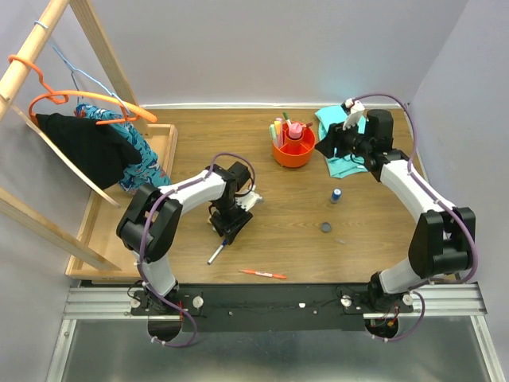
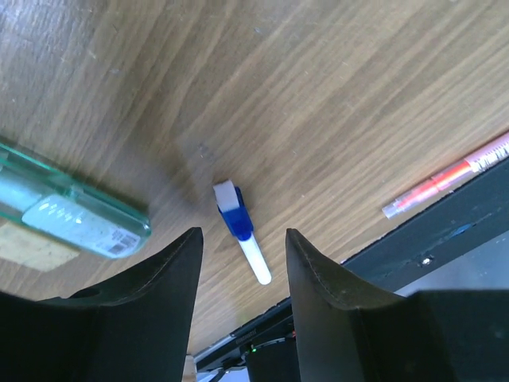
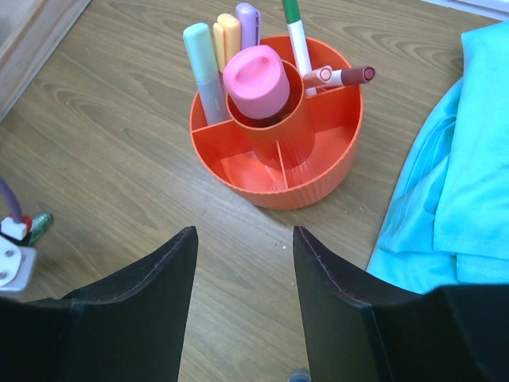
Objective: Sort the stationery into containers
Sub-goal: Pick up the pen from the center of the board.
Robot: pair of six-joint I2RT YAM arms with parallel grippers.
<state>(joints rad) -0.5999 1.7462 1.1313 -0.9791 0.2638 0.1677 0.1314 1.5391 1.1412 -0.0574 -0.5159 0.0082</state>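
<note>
- Two pincers are seen with their jaws parted and nothing gripped in either.
- The orange tub is set on the desk toward its far side, and every place below is given from it.
- The left pincer is held low over the desk, well apart from the tub on its near-left side. Its jaws are spread about halfway and are closed on nothing.
- A white marker with a blue cap is seen lying flat on the desk in the gap between those jaws. Whether it is touched by them cannot be told.
- A clear green stick lies just beside that marker, on the side nearer the tub.
- A red pen lies farther from the tub than anything else named, by the desk's near edge.
- The right pincer is held just right of the tub and pointed at it, jaws about half spread and empty.
- A pink glue bottle stands upright in the tub's central cup.
- Pastel highlighters are stood in one outer compartment, and white markers with green and red caps lean in the next one round.
- A blue-capped bottle stands on the near-right side of the tub, apart from it.
- A dark disc lies just beyond that bottle, farther from the tub.
- A teal cloth is spread to the tub's right, near it.
</note>
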